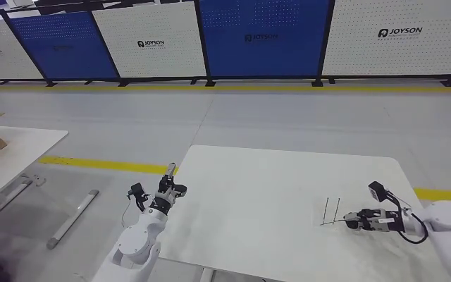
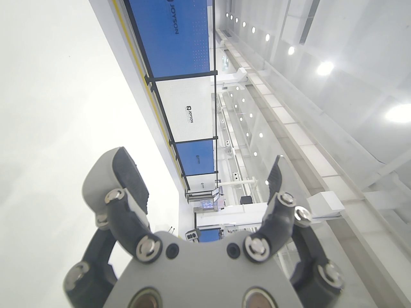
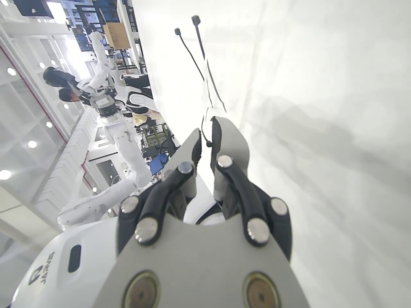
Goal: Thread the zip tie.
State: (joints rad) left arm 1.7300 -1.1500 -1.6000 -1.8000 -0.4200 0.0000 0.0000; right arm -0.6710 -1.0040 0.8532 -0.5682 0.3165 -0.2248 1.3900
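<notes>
Right claw [image 3: 206, 126] sat low at the counter's [image 1: 268, 211] right end, ribbed black pads drawn narrow and closing on the small-headed end of a black zip tie [image 3: 208, 142]; just beyond its tips lay two more ties [image 3: 199, 36], slim black strips with small square heads, side by side on the smooth white top. Left claw [image 2: 199, 161] stood at the left edge, held level, pads wide apart, nothing between them. Behind, grey floor, a yellow line [image 1: 106, 164], perforated blue and white panels [image 1: 264, 35].
</notes>
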